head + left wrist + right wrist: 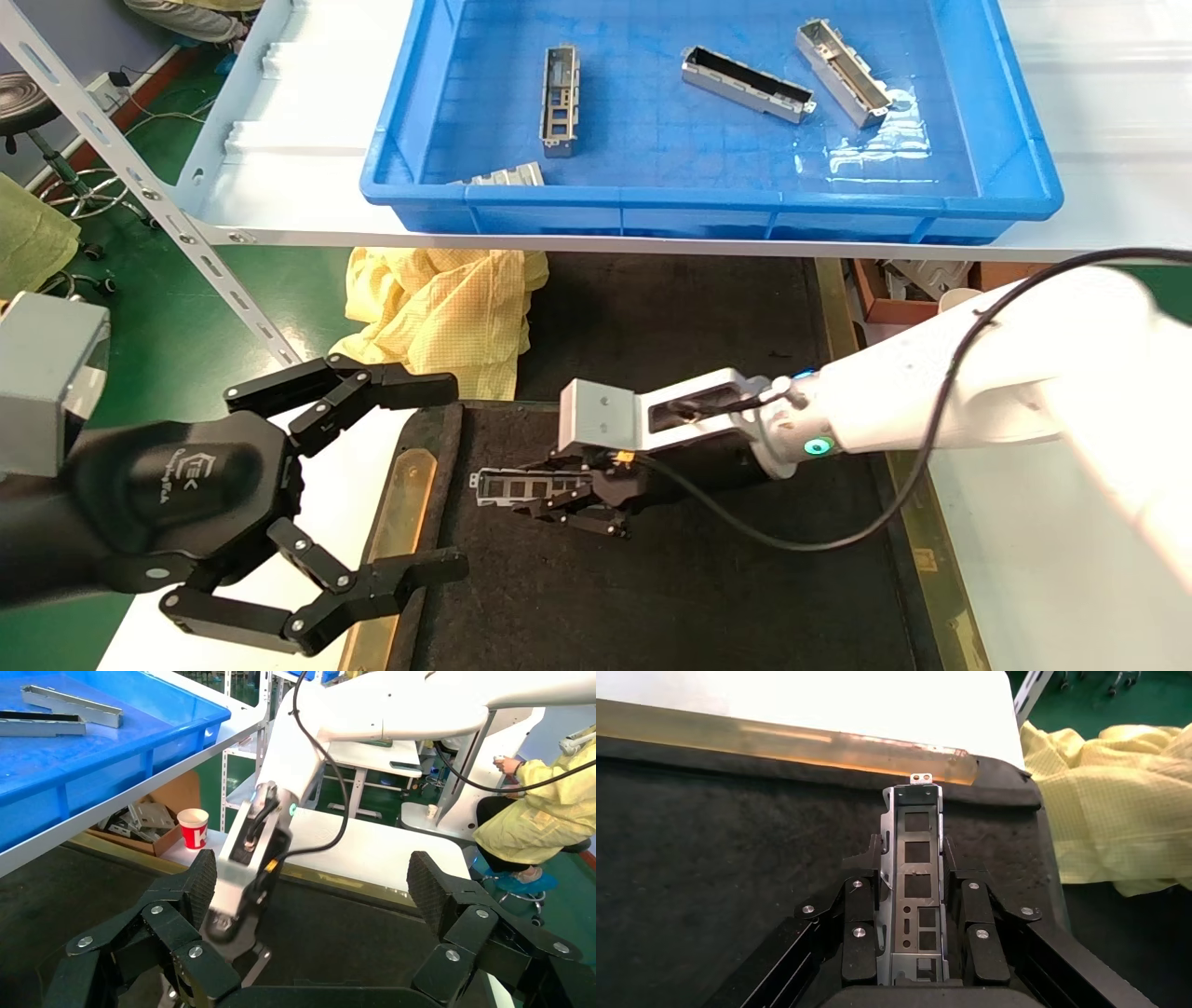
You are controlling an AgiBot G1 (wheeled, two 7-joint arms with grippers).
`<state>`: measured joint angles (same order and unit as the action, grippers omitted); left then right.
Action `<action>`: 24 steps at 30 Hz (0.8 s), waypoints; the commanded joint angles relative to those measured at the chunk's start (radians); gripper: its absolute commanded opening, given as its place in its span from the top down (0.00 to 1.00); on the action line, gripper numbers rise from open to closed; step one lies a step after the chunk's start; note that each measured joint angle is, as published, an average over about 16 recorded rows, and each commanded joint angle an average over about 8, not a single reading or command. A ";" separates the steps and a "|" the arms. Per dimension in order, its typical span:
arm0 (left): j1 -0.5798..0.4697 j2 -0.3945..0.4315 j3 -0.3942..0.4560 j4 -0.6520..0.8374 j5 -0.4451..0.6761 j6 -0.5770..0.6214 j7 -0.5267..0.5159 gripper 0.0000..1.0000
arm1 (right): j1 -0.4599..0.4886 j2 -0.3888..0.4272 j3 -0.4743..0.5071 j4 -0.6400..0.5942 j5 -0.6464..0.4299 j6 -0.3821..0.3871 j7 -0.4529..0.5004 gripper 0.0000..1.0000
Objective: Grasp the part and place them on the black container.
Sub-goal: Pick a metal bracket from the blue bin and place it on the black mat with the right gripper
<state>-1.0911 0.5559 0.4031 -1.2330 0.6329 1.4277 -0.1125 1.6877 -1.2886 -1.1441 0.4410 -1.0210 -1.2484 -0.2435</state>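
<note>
Bright overhead light, glare, sharp focus

Very little can be read here. On the black housing of my left claw (396,485), at the lower left of the head view, there is an embossed square logo followed by the letters "TEK", with a line of smaller lettering under it that I cannot make out. In the left wrist view, the red paper cup (192,827) left of centre carries a white mark on its side that looks like a "K", though part of it is hidden.
</note>
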 commanded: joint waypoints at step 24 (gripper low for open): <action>0.000 0.000 0.000 0.000 0.000 0.000 0.000 0.00 | -0.092 -0.077 -0.062 0.023 0.047 0.195 0.013 1.00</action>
<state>-1.0911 0.5559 0.4031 -1.2330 0.6329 1.4276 -0.1125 1.5970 -1.3648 -1.2071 0.4622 -0.9733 -1.0531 -0.2314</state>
